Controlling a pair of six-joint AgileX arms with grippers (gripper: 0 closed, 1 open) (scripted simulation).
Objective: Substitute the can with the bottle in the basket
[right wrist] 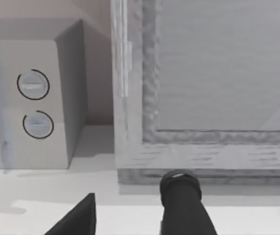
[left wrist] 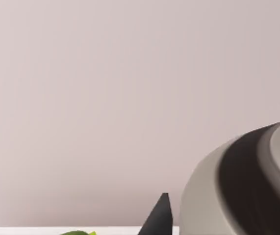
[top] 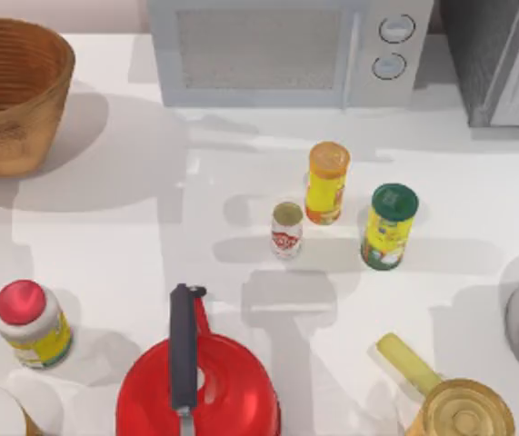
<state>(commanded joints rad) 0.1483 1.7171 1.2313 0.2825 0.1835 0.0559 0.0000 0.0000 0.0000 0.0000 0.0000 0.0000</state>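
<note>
Can (top: 287,230) mid-table, beyond fingers' reach.

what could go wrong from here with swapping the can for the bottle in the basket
The can stands on the table, not in the basket, so the swap may start from a wrong premise. The orange-lidded canister and green-lidded canister stand close beside the can, so either could be bumped or grabbed by mistake.

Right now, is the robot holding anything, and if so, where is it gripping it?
Nothing is held. The can stands free on the table, the basket sits untouched at the far left, and the right gripper has nothing between its dark fingers.
</note>
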